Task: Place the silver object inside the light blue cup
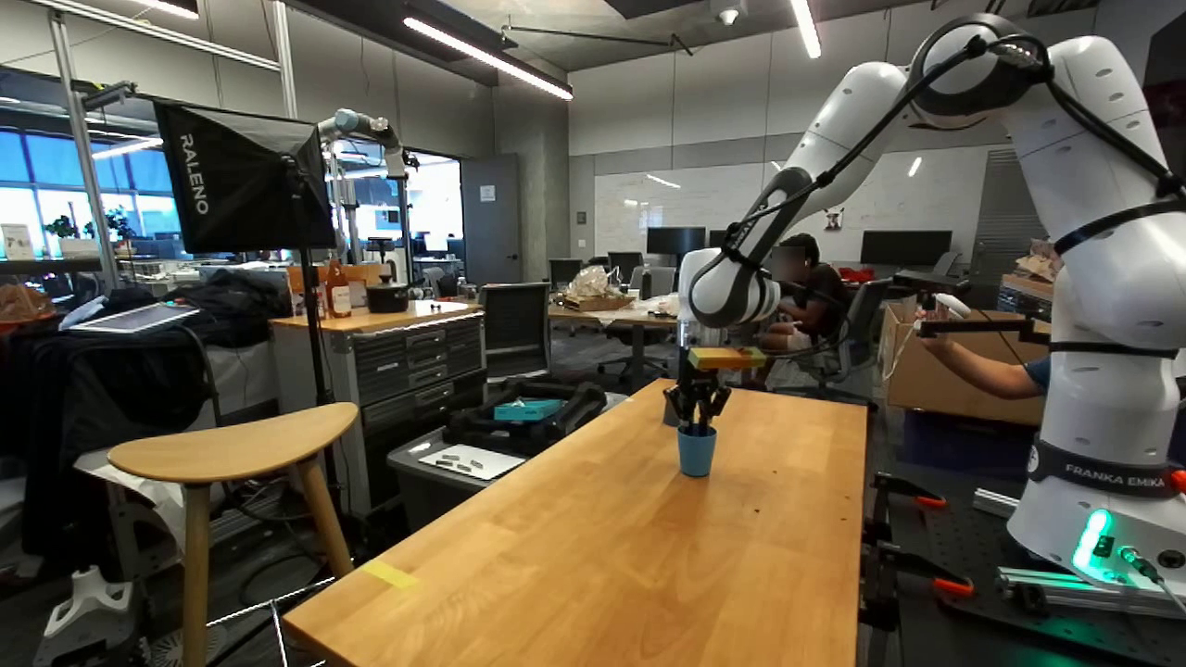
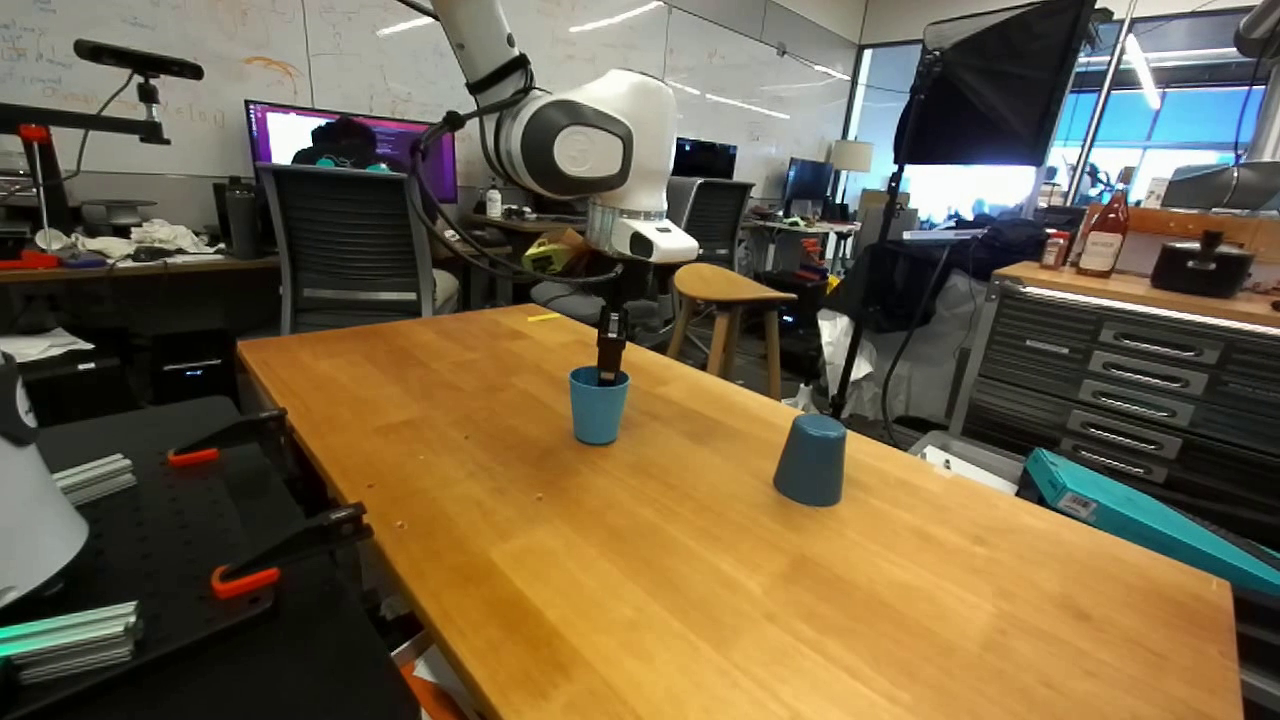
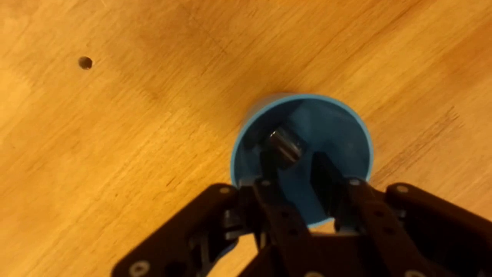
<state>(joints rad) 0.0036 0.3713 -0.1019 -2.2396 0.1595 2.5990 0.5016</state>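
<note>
The light blue cup [image 1: 697, 456] stands upright on the wooden table in both exterior views [image 2: 597, 412]. In the wrist view I look down into the cup [image 3: 342, 127]. The silver object [image 3: 286, 145], a small shiny cylinder, lies on its side inside the cup; the left finger partly covers it. It is hidden in both exterior views. My gripper [image 3: 293, 161] points down with its fingertips inside the cup's mouth. A gap shows between the two fingers with nothing held in it. The gripper also shows above the cup in the exterior views [image 1: 697, 427] [image 2: 608, 376].
A darker blue cup [image 2: 812, 462] stands upside down on the table, a short way from the light blue cup; it is partly hidden behind the gripper in an exterior view [image 1: 669, 413]. A wooden stool [image 1: 236, 446] stands beside the table. Clamps [image 2: 245, 580] sit along the robot-side edge.
</note>
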